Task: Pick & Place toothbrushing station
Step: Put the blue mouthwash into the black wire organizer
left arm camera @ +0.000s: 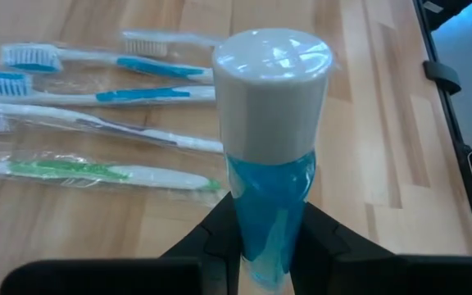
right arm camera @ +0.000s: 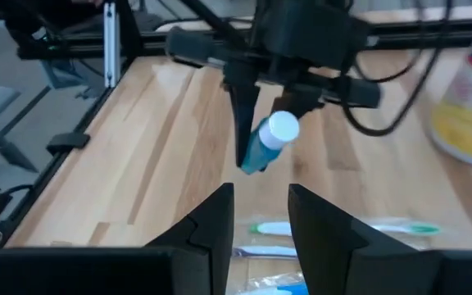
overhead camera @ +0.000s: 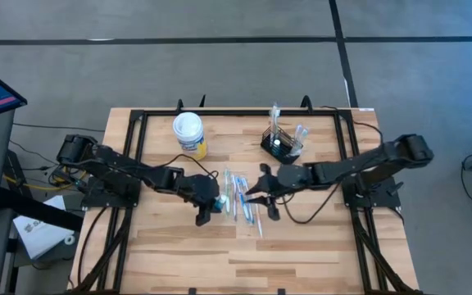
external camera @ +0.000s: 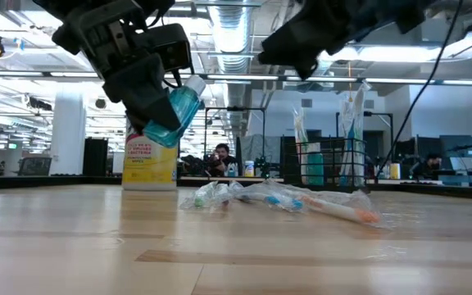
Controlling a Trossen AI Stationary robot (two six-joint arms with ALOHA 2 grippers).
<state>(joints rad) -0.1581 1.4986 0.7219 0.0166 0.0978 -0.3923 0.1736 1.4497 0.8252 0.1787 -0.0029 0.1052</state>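
Wrapped toothbrushes (overhead camera: 242, 199) lie nearest, scattered mid-table at frame centre. Left gripper (overhead camera: 206, 206) — clamped on a blue bottle with a white cap (overhead camera: 220, 201), lifted clear of the wood, just left of the brushes. Right gripper (overhead camera: 263, 193) hovers over their right edge, fingers parted, holding nothing. Farther back, upper right of centre — black mesh caddy (overhead camera: 282, 144), brushes standing inside. Yellow canister (overhead camera: 189, 135) upper left of centre.

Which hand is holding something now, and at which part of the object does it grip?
The left hand holds a small blue bottle with a white cap, gripped at its lower blue body, off the table. The right hand is open and holds nothing.
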